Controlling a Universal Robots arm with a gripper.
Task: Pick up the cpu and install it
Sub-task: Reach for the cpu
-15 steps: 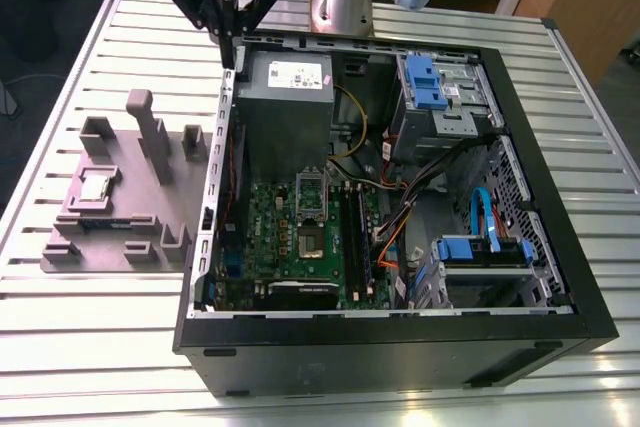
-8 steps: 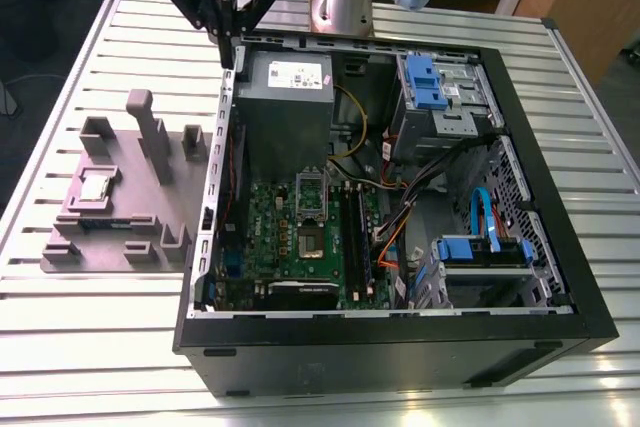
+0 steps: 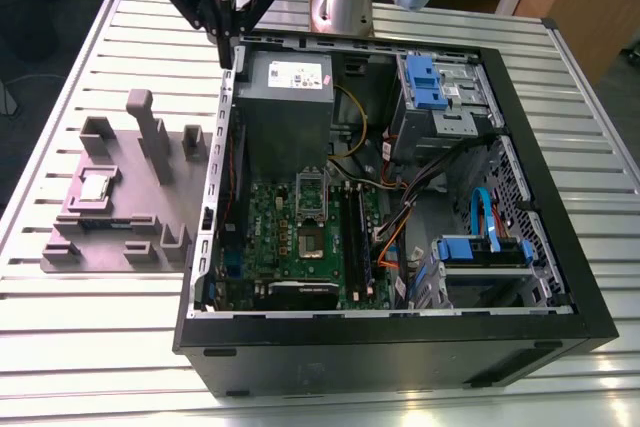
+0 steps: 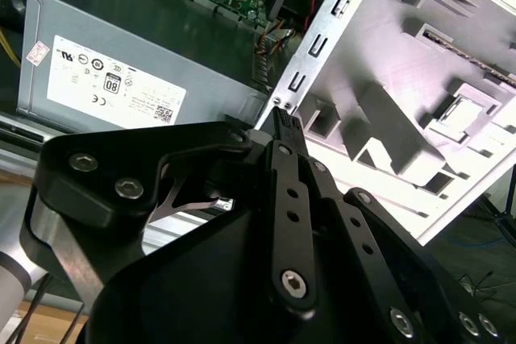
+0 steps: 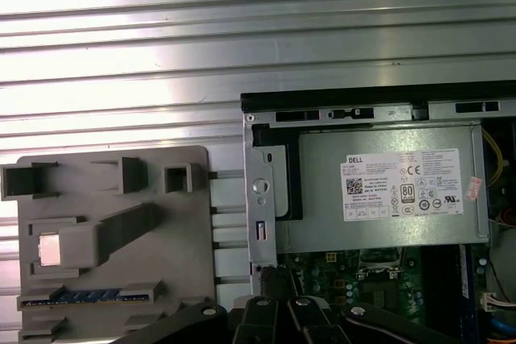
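Observation:
The cpu (image 3: 97, 185) is a small silvery square lying in a pocket of the grey holder block (image 3: 120, 237), at the exterior view's left of the open computer case. It also appears as a pale square in both wrist views (image 5: 50, 249) (image 4: 461, 112). My gripper (image 3: 228, 55) hangs above the case's back corner, near the power supply and well away from the cpu. Its black fingers (image 4: 284, 130) meet at one tip, shut and holding nothing. The dark metal-framed socket (image 3: 312, 237) sits on the green motherboard (image 3: 270, 222).
The grey power supply (image 3: 285, 97) with a white label fills the case's back corner. Cables and blue drive bays (image 3: 440, 82) crowd the exterior view's right side. The case wall (image 5: 260, 207) stands between holder block and motherboard. A slatted metal table (image 3: 100, 347) surrounds everything.

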